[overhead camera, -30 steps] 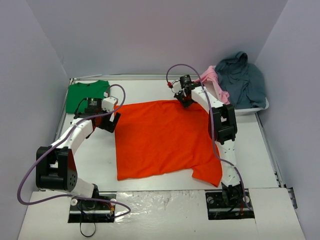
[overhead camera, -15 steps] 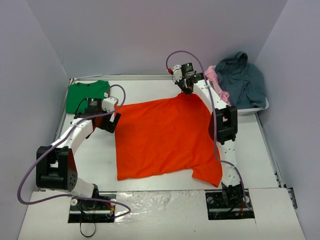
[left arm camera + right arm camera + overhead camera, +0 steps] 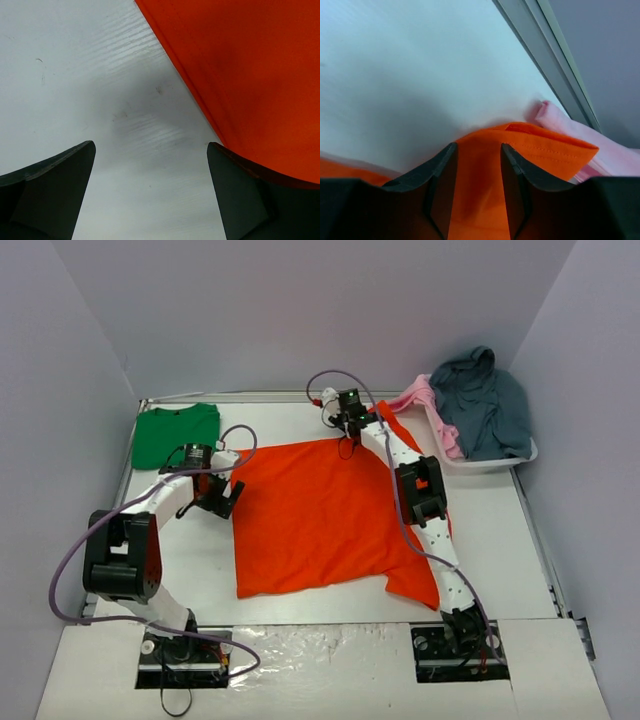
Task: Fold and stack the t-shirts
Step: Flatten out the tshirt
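The orange t-shirt lies spread on the white table. My right gripper is opening at its far right corner and is letting go of that corner close to the table; in the right wrist view the orange cloth fills the gap between my jaws. My left gripper is open and low at the shirt's far left edge. In the left wrist view bare table lies between its jaws, and the shirt's edge runs under the right finger. The green t-shirt lies folded at the far left corner.
A white bin at the back right holds a grey-blue garment and a pink garment, which also shows in the right wrist view. A metal rail edges the table's far side. Purple walls surround the table.
My right gripper has lifted the orange shirt's far right corner and carried it toward the table's far side. My left gripper has shifted slightly, closer to the shirt's left edge.
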Controlling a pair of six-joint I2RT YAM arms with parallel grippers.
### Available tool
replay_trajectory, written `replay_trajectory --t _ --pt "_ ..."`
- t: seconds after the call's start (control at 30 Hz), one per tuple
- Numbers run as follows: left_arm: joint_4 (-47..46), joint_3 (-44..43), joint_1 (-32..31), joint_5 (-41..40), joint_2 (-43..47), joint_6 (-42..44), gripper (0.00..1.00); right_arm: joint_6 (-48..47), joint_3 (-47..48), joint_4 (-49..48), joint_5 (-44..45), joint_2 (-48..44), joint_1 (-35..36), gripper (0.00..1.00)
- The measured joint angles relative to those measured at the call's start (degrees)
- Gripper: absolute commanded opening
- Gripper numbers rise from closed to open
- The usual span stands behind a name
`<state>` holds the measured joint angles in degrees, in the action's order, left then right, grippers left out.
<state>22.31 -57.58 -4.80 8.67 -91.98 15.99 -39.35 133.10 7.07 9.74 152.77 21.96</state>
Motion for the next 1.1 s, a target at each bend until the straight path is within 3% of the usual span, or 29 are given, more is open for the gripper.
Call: replay_trajectory --t 0.13,0.47,0.73,0.83,1.0,1.1 --pt "0.37 -0.07 0.00 -0.11 0.50 0.28 0.94 0.20 -6.93 -3.06 1.84 -3.56 1.77 0.38" --pt "1.46 -0.07 -0.02 0.46 11.08 1.77 0.94 3.85 -35.08 -1.11 5.22 -28.17 1.70 0.41" --pt "3.13 -0.07 -2.78 2.03 18.80 5.57 0.94 7.06 -42.91 -0.26 7.39 -45.97 1.33 0.43" --pt "5.84 0.57 -5.25 3.80 21.81 8.35 0.94 8.37 -45.03 2.93 5.70 -51.17 1.05 0.43" --pt "8.37 7.08 -15.28 2.36 28.06 12.61 0.98 9.75 -55.34 8.70 2.10 -59.25 0.63 0.40" --pt "11.23 10.19 -18.86 2.78 29.53 14.53 0.89 10.21 -62.95 12.70 0.13 -62.90 0.20 0.37"
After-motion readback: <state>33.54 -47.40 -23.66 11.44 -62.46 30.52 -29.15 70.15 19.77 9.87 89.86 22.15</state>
